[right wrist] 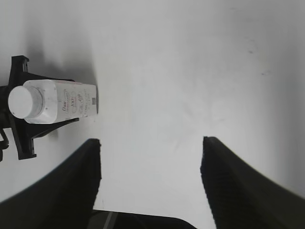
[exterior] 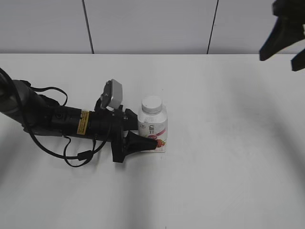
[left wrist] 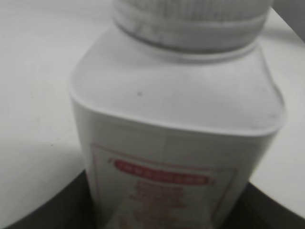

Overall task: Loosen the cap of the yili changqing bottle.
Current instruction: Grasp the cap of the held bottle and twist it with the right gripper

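Exterior view: my left gripper (exterior: 143, 136) lies low along the white table (exterior: 228, 143), its black arm stretched in from the left edge, and its jaws stand on either side of the lower body of the bottle (exterior: 153, 125). The near finger (exterior: 140, 142) presses along the bottle's front, over the red label; the far finger is hidden behind the bottle. The bottle stands upright between my jaws, its cap (exterior: 152, 103) on top and above them. My right gripper (exterior: 286, 40) hangs high in the top right corner, well apart from the bottle, two dark fingers spread with nothing between them.

Left wrist view: the bottle (left wrist: 176, 124) fills the frame, just in front of my camera and blurred. Its rounded shoulders and the ribbed white cap (left wrist: 190, 19) sit toward the top; a red-lettered label shows lower down. The dark shapes of my jaws appear at the bottom corners, one on each side of the bottle's body, clamped against it as far as the blur allows me to tell.

Right wrist view: my two right fingers (right wrist: 62, 186) rise dark at the bottom, wide apart, with only bare table (right wrist: 190, 71) between them. The bottle (right wrist: 59, 105) stands well beyond my left-hand finger, at the frame's left, seen from above with its round cap (right wrist: 21, 101) showing. The black fingers of my left gripper (right wrist: 24, 114) bracket it on both sides.
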Motion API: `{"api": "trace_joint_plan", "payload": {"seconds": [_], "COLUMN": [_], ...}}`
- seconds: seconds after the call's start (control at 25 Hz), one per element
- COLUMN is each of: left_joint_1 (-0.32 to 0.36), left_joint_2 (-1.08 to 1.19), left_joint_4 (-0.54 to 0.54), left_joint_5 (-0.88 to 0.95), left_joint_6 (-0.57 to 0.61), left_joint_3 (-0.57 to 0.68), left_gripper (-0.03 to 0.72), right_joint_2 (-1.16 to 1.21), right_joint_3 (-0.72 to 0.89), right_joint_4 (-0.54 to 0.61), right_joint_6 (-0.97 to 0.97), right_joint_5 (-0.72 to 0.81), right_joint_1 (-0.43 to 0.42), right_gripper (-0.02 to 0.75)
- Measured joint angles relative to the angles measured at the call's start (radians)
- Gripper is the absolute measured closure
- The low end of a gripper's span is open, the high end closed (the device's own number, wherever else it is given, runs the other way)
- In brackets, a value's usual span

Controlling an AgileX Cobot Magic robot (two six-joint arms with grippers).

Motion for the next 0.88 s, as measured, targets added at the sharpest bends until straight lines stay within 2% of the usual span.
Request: {"api": "trace_joint_plan", "payload": {"seconds": [0.44,0.64,0.88], "left_joint_1": [0.0,0.0,0.0], "left_joint_2": [0.0,0.0,0.0], "left_joint_4": [-0.013,-0.013,-0.013], "left_joint_5": [0.006,0.006,0.006], "left_joint_6": [0.0,0.0,0.0], "left_joint_3": [0.0,0.0,0.0], "left_gripper": [0.277,0.277,0.277], "right_joint_2": [0.309,0.423,0.525], "right_joint_3": [-0.261,-0.335,-0.398], "right_joint_4": [-0.012,-0.012,-0.013], "right_joint_6": [0.169,0.205,0.225], "right_joint_5": [0.011,0.012,0.014], "right_joint_1": [0.259,0.335,0.382], "right_gripper": [0.223,0.223,0.223]}}
